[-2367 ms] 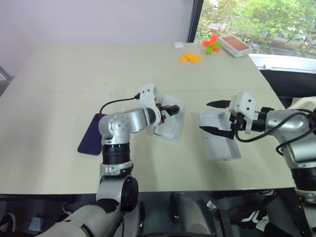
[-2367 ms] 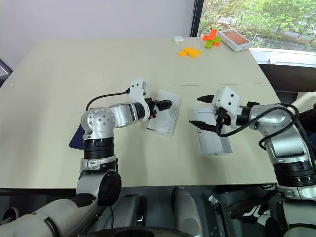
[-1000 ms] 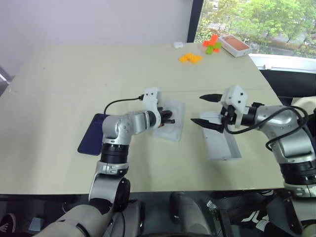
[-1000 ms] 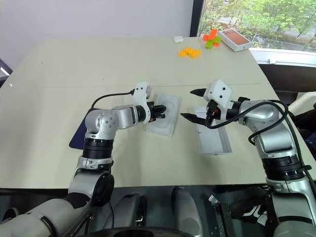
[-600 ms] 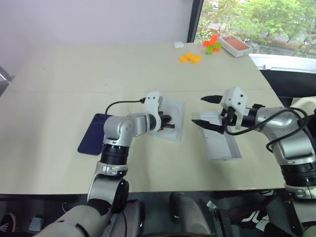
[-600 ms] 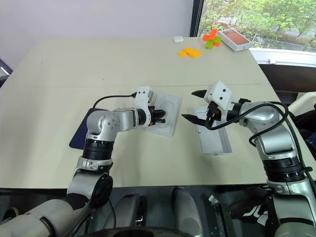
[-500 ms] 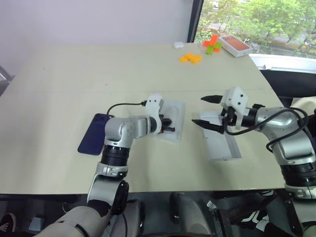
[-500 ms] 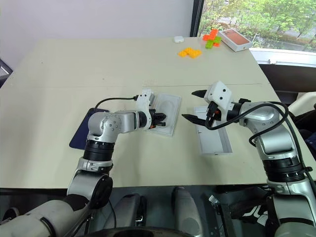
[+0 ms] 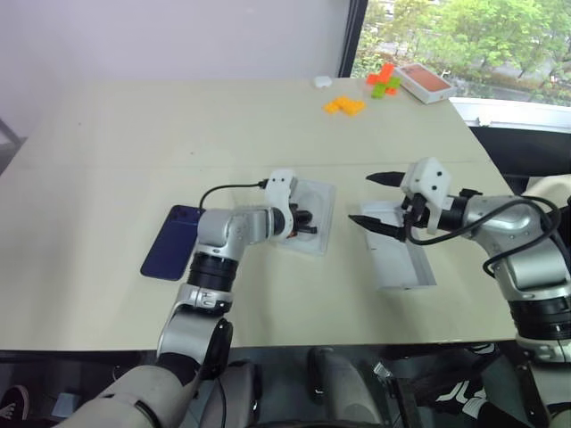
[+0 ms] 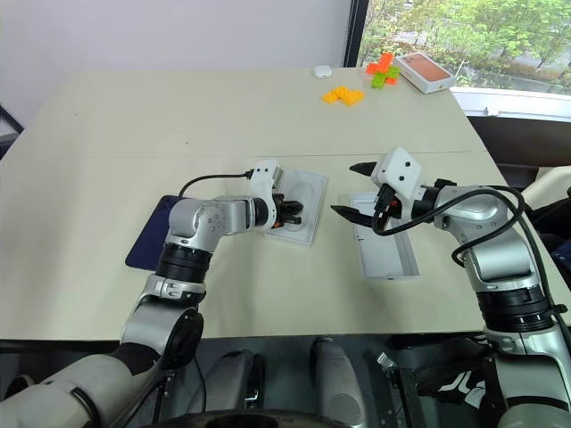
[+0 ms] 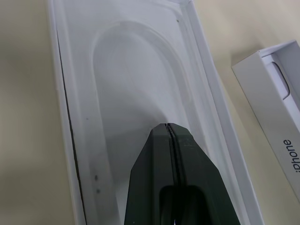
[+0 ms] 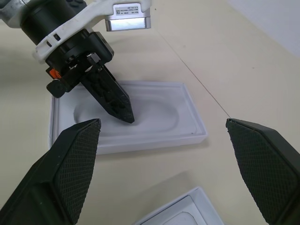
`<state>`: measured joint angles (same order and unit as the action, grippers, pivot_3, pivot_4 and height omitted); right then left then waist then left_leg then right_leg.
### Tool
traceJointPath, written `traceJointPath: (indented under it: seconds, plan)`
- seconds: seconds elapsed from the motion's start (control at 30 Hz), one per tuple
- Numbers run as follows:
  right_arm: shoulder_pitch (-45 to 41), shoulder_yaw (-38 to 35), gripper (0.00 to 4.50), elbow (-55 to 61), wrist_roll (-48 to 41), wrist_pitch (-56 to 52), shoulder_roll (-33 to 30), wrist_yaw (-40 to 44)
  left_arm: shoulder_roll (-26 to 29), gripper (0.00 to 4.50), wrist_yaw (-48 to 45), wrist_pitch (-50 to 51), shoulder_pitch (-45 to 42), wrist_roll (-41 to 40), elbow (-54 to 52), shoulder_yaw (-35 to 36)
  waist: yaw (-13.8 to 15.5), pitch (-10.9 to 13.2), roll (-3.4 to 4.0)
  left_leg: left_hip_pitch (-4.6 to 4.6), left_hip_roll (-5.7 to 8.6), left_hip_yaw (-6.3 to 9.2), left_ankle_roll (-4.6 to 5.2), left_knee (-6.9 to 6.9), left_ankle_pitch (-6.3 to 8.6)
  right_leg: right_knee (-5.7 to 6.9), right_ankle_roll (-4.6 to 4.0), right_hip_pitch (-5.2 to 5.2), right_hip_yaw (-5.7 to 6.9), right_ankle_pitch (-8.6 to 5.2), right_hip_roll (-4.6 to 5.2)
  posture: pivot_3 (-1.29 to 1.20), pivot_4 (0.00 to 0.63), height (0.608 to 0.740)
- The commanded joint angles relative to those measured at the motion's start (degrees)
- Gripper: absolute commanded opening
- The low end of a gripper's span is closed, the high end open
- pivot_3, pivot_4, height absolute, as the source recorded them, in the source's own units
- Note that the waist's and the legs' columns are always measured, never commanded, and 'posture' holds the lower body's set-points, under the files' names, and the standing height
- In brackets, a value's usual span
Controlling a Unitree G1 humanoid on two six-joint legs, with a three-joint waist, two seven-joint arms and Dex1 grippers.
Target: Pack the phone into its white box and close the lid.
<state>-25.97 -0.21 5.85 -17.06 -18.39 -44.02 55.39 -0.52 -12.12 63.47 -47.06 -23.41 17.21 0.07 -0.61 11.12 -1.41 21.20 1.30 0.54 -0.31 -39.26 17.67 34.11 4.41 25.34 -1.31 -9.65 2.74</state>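
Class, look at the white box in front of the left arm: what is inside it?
A thin white insert with an oval recess lines the white box; the shut left gripper dips into it. Whatever lies beneath the insert is covered.

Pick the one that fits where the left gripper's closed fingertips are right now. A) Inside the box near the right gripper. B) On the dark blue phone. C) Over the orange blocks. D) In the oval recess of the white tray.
D: the left gripper, fingers shut together, points its tip down into the oval recess of the white tray, while the phone lies apart on the table.
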Motion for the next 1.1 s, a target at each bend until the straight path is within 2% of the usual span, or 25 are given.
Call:
traceJointPath:
  seconds: [0.03, 0.33, 0.47, 0.6, 0.67, 0.83, 0.97, 1.1]
  plan:
    - [-0.6, -2.0, 4.50, 2.1, -0.1, 0.4, -1.0, -0.4, 0.4, 0.05, -2.0, 2.0, 0.3, 0.0, -1.7, -1.8, 0.0, 0.0, 0.00, 0.00, 0.00, 0.00, 0.00, 0.00, 0.00, 0.00, 0.00, 0.00, 0.00, 0.00, 0.00, 0.00, 0.150, 0.740]
    - [-2.2, -1.6, 4.50, 1.0, -1.1, -0.4, -0.1, 0.2, 4.1, 0.05, -5.0, -1.4, 0.5, -0.2, -12.2, -1.4, -0.1, 0.0, 0.00, 0.04, -0.06, 0.01, 0.00, 0.00, 0.00, 0.01, 0.00, 0.05, 0.00, 0.00, -0.01, 0.00, 0.150, 0.740]
    - [-3.3, -1.2, 4.50, 0.1, -0.8, -0.4, 0.4, 0.2, 10.4, 0.05, -10.3, 1.3, 2.3, -2.5, -18.9, -2.0, -0.2, 0.0, 0.00, 0.03, -0.08, 0.01, 0.00, 0.01, 0.00, 0.02, 0.00, 0.06, 0.00, 0.00, -0.03, 0.00, 0.150, 0.740]
    - [-3.3, -0.2, 4.50, 0.8, -0.8, -0.9, 1.3, 0.2, 17.5, 0.05, -14.7, -0.2, 4.5, -3.3, -22.4, -0.9, -0.1, 0.0, 0.02, 0.02, -0.11, 0.02, 0.00, 0.02, 0.00, 0.02, -0.01, 0.06, 0.00, 0.00, -0.03, 0.00, 0.150, 0.740]
    - [-3.0, 0.6, 4.50, 2.1, -0.9, -1.5, 2.0, 0.0, 22.9, 0.05, -19.3, -3.0, 6.2, -3.4, -23.3, 0.0, -0.3, 0.0, 0.01, 0.03, -0.11, 0.02, 0.00, 0.02, 0.00, 0.02, -0.01, 0.06, 0.00, 0.00, -0.03, 0.00, 0.150, 0.740]
    - [-2.7, 5.1, 4.50, 4.7, 0.4, -4.6, 3.8, -0.3, 38.2, 0.05, -34.8, -25.2, 17.1, 2.3, -25.8, -2.1, -0.4, 0.0, 0.06, 0.03, -0.19, -0.03, 0.00, 0.10, 0.00, 0.07, -0.05, 0.18, -0.01, -0.02, -0.06, 0.00, 0.150, 0.740]
    - [-3.6, 7.3, 4.50, 5.9, 0.6, -7.8, 5.7, -1.6, 41.8, 0.05, -38.7, -34.6, 21.4, 4.1, -22.7, -0.4, 0.4, 0.0, 0.06, 0.10, -0.13, -0.01, 0.00, 0.04, 0.00, 0.01, -0.26, 0.16, 0.02, -0.13, 0.06, 0.00, 0.150, 0.740]
    - [-4.7, 8.8, 4.50, 8.4, -0.4, -12.5, 7.6, -2.8, 42.7, 0.05, -45.2, -35.0, 22.0, -2.3, -20.7, 4.4, 0.9, 0.0, 0.05, 0.16, -0.09, -0.03, 0.03, -0.03, 0.01, -0.04, -0.26, 0.16, 0.03, -0.13, 0.11, 0.00, 0.150, 0.740]
